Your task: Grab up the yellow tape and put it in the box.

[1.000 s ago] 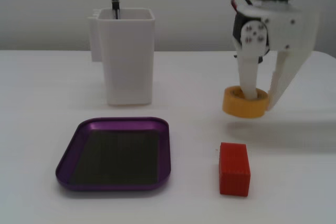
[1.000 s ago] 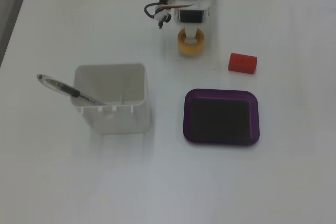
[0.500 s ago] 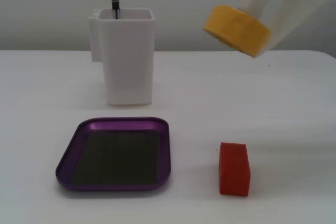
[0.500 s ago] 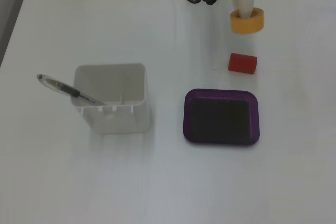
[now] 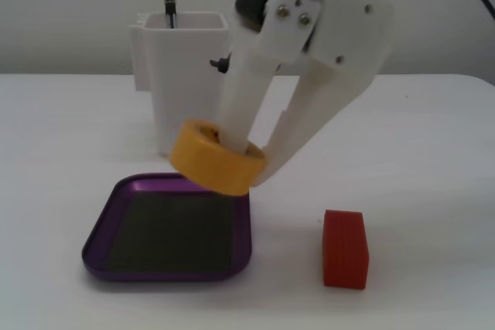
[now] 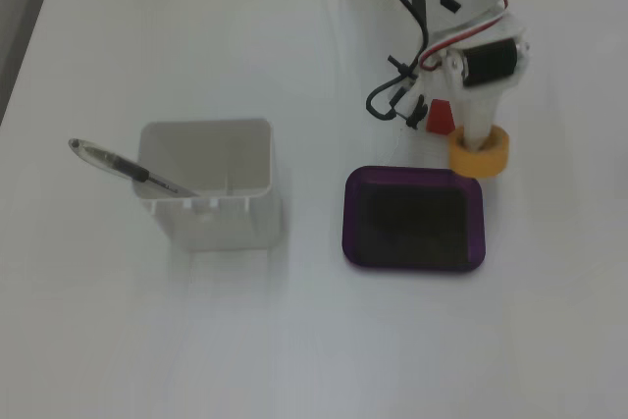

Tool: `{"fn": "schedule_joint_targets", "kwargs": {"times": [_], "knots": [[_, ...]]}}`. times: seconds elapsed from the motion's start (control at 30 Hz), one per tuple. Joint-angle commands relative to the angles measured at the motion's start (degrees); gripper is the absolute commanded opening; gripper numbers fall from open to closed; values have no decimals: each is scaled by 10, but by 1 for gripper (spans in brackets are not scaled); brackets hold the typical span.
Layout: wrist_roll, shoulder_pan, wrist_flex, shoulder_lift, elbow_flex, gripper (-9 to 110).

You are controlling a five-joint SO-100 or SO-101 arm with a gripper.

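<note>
The yellow tape (image 5: 215, 158) hangs tilted above the box's (image 5: 100, 229) far corner, clamped in the claw (image 5: 246, 161), one finger through its hollow centre. This looks like the carry step; next it needs moving over the dark bottom, lowering, then release.

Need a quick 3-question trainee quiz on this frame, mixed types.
1. True or false: the small yellow-orange roll of tape already lies flat on the dark bottom of the shallow purple-rimmed tray.
2. How do the gripper fingers hold the roll? A) both outside it B) one through its hollow centre, one outside C) not touching
3. Fill in: the pen stands in the tall ____ plastic container.

Key: 1 false, it is held tilted above the tray's corner; 2 B; 3 white.
</note>
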Motion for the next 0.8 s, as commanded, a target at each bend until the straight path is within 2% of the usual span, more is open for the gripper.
{"fn": "schedule_joint_targets", "kwargs": {"times": [0.0, 0.3, 0.53, 0.77], "knots": [[-4, 35, -5, -51, -75, -1], [-7, 85, -4, -121, -91, -1], [-62, 85, -4, -124, -91, 0], [-59, 86, -4, -125, -91, 6]]}}
